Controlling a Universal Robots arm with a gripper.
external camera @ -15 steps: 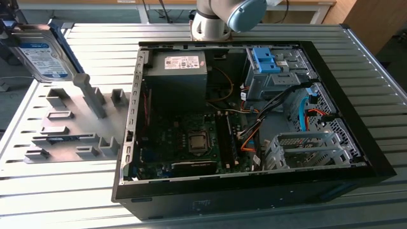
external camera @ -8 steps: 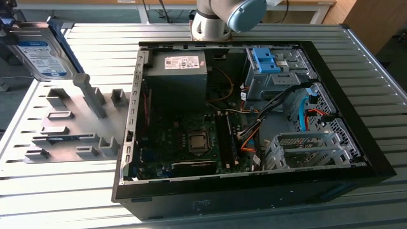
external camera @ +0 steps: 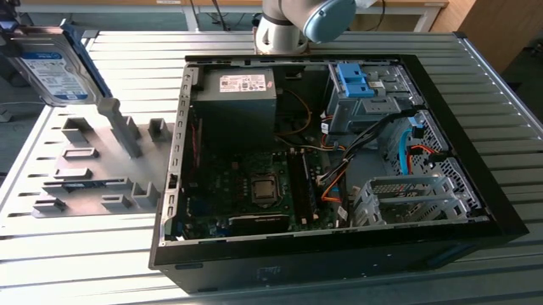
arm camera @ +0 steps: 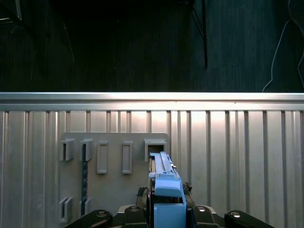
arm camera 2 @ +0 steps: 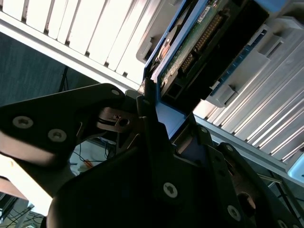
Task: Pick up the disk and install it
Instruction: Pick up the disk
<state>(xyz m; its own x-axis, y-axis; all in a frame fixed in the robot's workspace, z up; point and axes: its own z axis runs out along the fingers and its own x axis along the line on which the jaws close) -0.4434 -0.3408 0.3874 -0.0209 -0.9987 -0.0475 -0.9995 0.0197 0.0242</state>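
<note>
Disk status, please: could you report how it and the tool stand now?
Tool shut on the disk, by its blue frame. Disk held up near the grey rack, outside the open computer case. Not installed yet.

Support surface: slatted metal table, two items resting on it.

The table (external camera: 488, 82) is built of parallel silver slats, which also appear in the first wrist view (arm camera: 237, 156). An open black computer case (external camera: 339, 262) lies on its side on the slats, interior facing up. Just beside it, toward the exterior view's left, a flat grey fixture plate (external camera: 110, 168) with raised slot holders lies on the table, and it is also seen in the first wrist view (arm camera: 111, 190).
</note>
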